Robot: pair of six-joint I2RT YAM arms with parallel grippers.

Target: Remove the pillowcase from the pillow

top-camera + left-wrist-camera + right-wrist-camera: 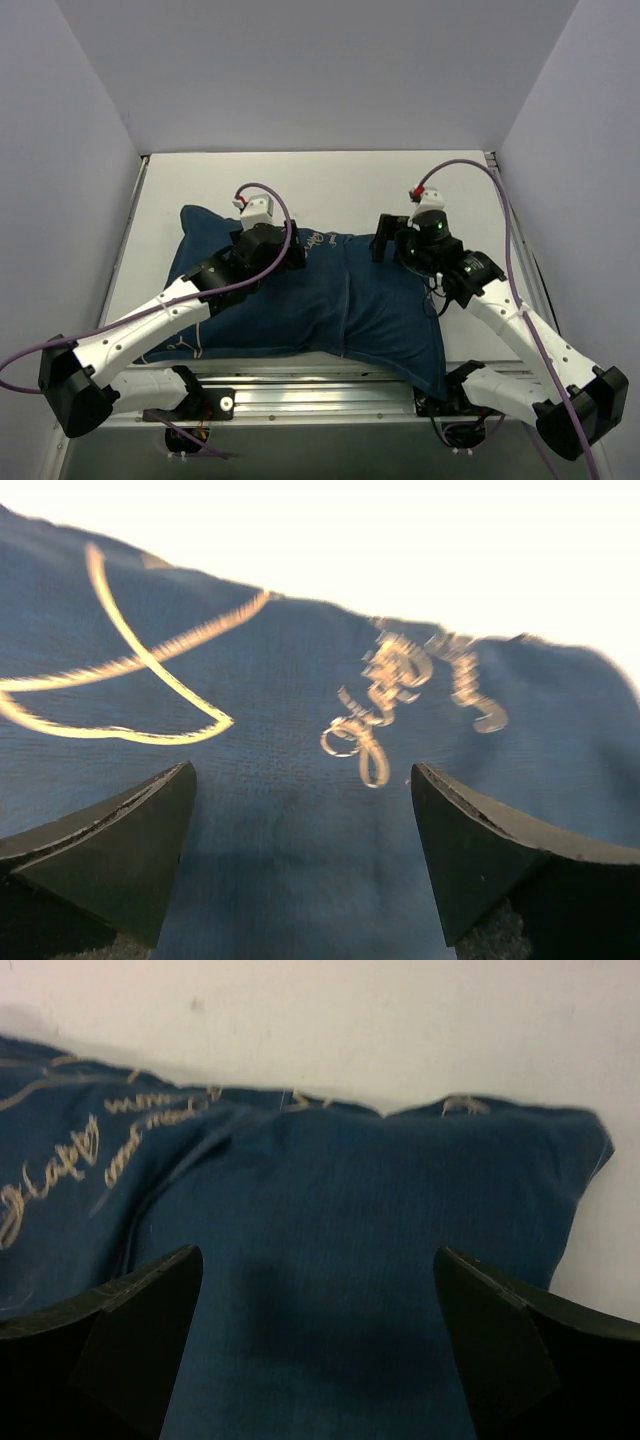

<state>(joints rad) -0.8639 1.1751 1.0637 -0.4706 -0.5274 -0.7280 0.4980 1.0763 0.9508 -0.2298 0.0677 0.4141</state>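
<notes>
**Top external view.** The pillowcase lies flat at the centre of the worktop, plump throughout. The pillow is judged to be wholly inside it, as no white shows. Its 5 o'clock corner droops over the near edge. The left gripper hovers over the 11 o'clock part of the cover and the right gripper over the 1 o'clock part. Which edge carries the opening cannot be told.

**Left wrist view.** The left gripper is spread wide and holds nothing. Navy pillowcase with cream script fills the gap between its fingers, which stand well above the cloth.

**Right wrist view.** The right gripper is likewise fully spread and empty. It faces the far seam of the pillowcase, whose corner is at 2 o'clock, with pale surface beyond.

**Step in hand (judged).** The step is taking first hold of the cover.
- Lower both grippers evenly.
- Pinch a shallow fold of the fabric only, close to the seam; a deep bite would trap the pillow's filling with the cloth.
- Keep the two grips level, so that the cover slides off and does not twist.
</notes>
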